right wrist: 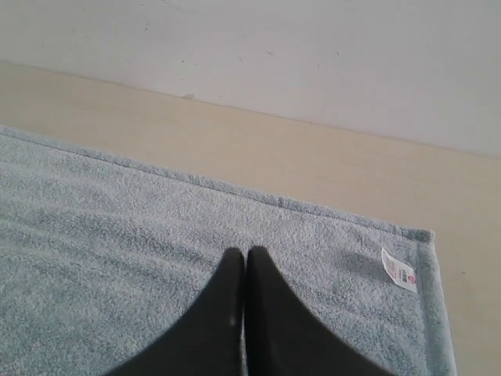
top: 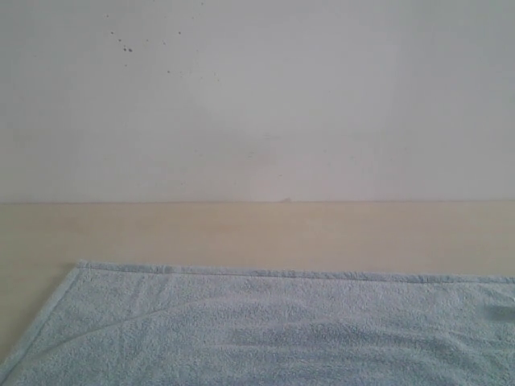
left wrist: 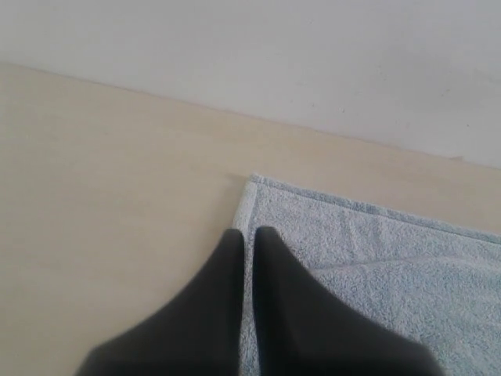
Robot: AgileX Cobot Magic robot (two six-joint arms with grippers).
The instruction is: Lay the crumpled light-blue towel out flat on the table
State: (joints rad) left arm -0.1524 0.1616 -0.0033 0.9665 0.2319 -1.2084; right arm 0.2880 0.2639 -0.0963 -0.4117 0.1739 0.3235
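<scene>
The light-blue towel [top: 265,322] lies spread out on the beige table [top: 241,233], its far hem straight and its left corner in view, with a faint crease near that corner. My left gripper [left wrist: 248,232] is shut, its dark fingers hovering over the towel's [left wrist: 376,258] left hem close to the far corner. In the right wrist view my right gripper [right wrist: 245,252] is shut above the towel [right wrist: 117,235], a short way in from the far right corner and its white tag [right wrist: 398,270]. Neither gripper shows in the exterior view.
A grey-white wall [top: 257,96] rises behind the table's far edge. A strip of bare tabletop [left wrist: 117,172] runs between the towel's hem and the wall, and more lies to the towel's left and right [right wrist: 470,204].
</scene>
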